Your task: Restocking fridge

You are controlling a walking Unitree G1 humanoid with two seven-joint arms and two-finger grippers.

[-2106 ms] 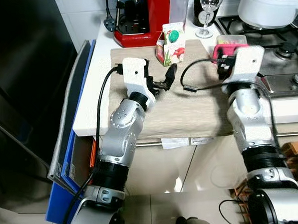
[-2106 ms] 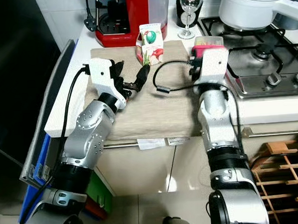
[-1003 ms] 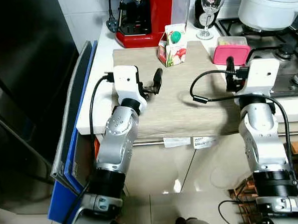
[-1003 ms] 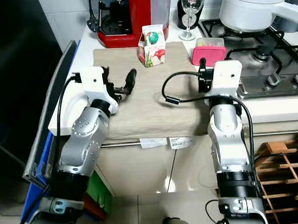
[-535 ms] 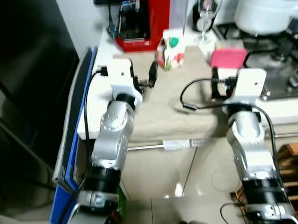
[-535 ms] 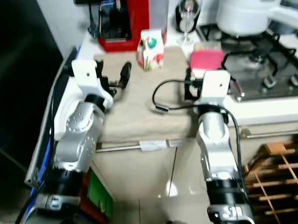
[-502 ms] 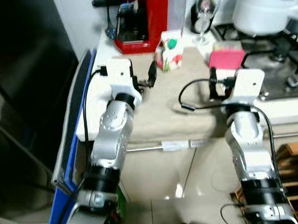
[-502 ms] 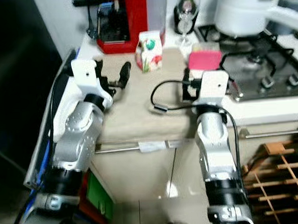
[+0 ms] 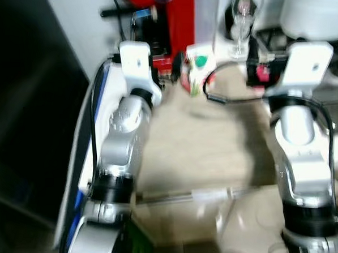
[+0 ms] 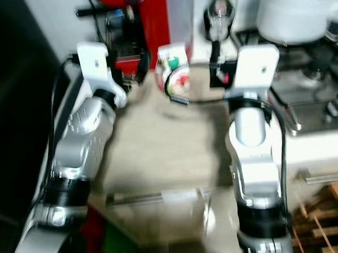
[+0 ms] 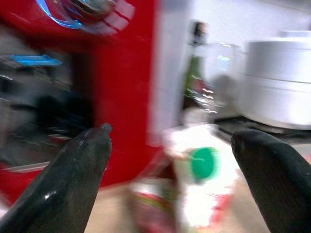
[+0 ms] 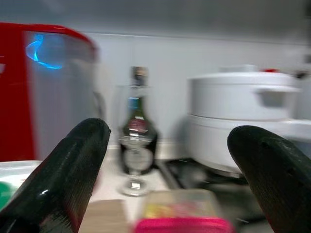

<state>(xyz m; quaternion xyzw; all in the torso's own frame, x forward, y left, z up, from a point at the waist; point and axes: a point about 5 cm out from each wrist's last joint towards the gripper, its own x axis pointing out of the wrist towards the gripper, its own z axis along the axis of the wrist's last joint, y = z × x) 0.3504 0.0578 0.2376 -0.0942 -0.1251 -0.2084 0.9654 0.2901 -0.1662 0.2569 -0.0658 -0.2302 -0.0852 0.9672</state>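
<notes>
Left wrist view: our left gripper, fingers spread, frames the juice carton at lower centre. We judge this the approach; next, advance and close. Right gripper gapes above the pink-lidded box.

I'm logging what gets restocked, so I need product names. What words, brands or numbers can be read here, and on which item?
No text is readable; all views are motion-blurred.
Carton: green spot and red fruit print, lettering blurred.
Bottle: labels too blurred to read.
Red machine: no lettering legible.
Pink-lidded container: no lettering visible.
</notes>
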